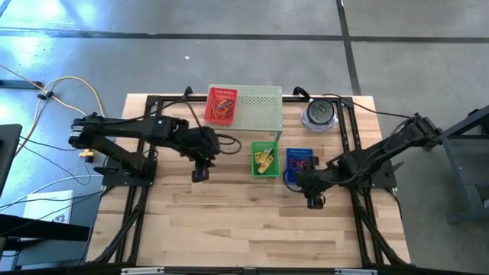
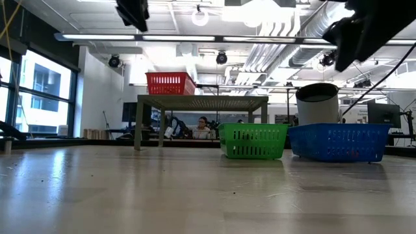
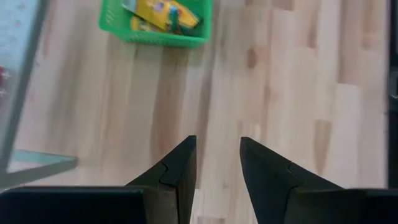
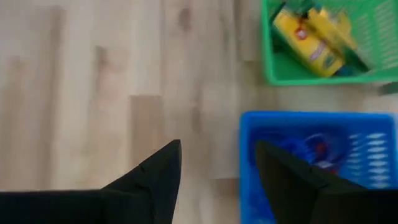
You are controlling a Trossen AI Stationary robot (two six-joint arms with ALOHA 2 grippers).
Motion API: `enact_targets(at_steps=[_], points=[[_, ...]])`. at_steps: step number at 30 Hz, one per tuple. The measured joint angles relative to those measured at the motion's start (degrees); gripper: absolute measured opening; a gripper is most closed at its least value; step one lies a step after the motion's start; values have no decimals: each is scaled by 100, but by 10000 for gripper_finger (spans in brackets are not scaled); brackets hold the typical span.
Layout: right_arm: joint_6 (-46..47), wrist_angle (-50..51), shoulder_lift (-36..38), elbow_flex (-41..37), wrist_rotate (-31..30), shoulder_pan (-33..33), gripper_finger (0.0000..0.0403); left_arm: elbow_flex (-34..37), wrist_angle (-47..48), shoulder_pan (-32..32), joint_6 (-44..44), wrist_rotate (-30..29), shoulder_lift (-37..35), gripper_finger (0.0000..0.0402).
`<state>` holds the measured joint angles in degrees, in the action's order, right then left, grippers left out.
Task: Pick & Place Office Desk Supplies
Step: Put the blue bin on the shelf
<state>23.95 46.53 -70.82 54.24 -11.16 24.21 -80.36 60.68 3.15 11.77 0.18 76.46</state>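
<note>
Since the yellow boxes (image 1: 265, 160) already lie in the green basket (image 1: 254, 145) at frame centre, both the left end effector (image 1: 199, 175) and the right end effector (image 1: 315, 201) hover part-open, empty.

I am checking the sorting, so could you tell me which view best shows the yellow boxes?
The right wrist view: the yellow boxes show in the green basket up close. The left wrist view crops them, the high view shows them small, and the low view hides them behind the basket wall.

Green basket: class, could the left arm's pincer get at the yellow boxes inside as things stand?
Probably yes: the green basket is open-topped, the yellow boxes lie uncovered, and the left pincer, open and empty, hovers beside it.
</note>
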Motion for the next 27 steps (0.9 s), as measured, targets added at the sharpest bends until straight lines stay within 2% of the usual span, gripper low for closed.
enact_targets(at_steps=[3,6,11,14,19,23,27], points=[[-427,49,-210,0,-123,0,193,0,10,-3,-54,-45,106,118],[-468,300,-472,0,-133,-22,193,0,302,42,245,-63,95,118],[-474,570,-1057,-2,-132,-132,193,0,913,241,422,-610,40,118],[-302,582,-1382,-2,-3,-319,193,0,1064,324,417,-822,23,118],[-12,585,-1897,-2,265,-728,193,94,1123,410,415,-837,-141,118],[-171,500,-2274,-2,427,-935,193,569,888,510,567,-1091,-551,118],[-276,465,-2553,-2,640,-1026,186,1593,-290,671,759,-1234,-1284,118]])
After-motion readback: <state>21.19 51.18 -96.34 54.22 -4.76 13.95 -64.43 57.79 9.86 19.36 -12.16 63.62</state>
